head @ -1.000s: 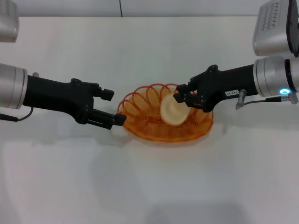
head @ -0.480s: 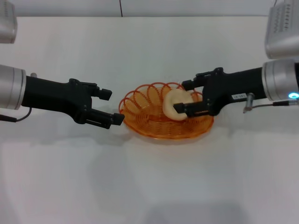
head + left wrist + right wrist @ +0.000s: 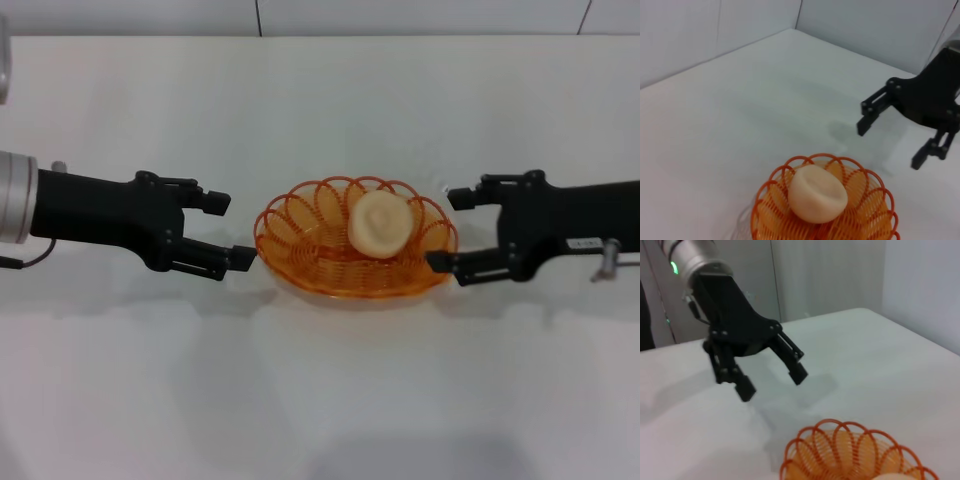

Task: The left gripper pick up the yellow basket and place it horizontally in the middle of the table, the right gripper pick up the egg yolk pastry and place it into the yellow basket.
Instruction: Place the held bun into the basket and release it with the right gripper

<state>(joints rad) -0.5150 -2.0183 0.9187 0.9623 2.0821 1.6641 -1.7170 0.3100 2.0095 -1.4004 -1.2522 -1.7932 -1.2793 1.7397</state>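
On white table (image 3: 320, 400), domed cream egg yolk pastry (image 3: 379, 222), looped-wire yellow basket (image 3: 300, 250)

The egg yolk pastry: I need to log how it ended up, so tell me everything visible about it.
The egg yolk pastry is a small, round, pale cream bun with a shallow dimple on its domed top. It looks soft and whole. It lies inside the yellow basket, toward the right half, tilted against the looped wire. Neither gripper touches it.
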